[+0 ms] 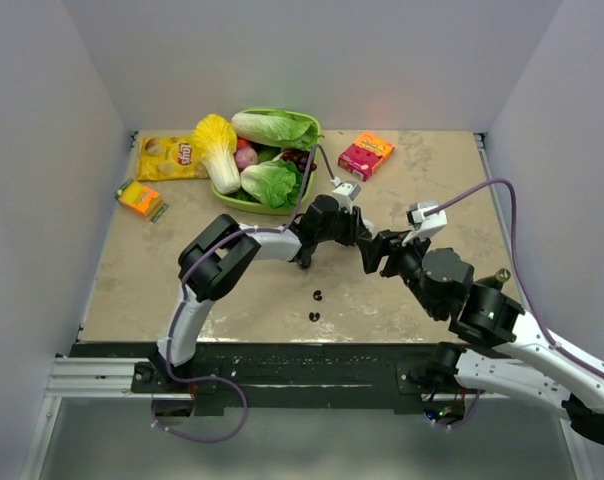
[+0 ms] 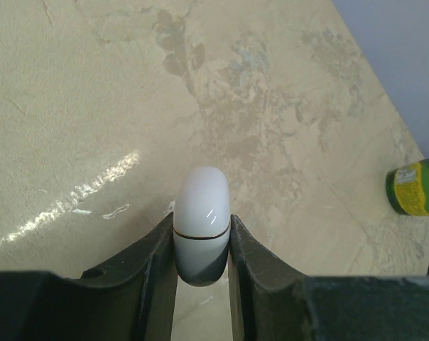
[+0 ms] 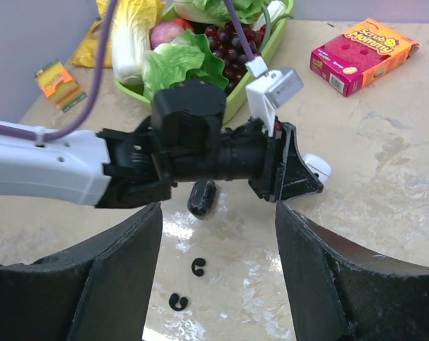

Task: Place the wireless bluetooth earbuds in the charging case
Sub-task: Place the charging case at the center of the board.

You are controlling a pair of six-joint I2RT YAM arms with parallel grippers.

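Top view: the two earbuds (image 1: 317, 295) lie loose on the table (image 1: 432, 180), near the front and middle, apart from both arms.

Left wrist: the left gripper (image 2: 202, 234) is clamped on the charging case (image 2: 202, 202), lid shut. It's a glossy hard shell and probably slippery, so grip the flat sides.

Right wrist: the right gripper (image 3: 214, 234) is spread wide and empty. The buds look tiny, light and likely to skid, so pinch low across the body.
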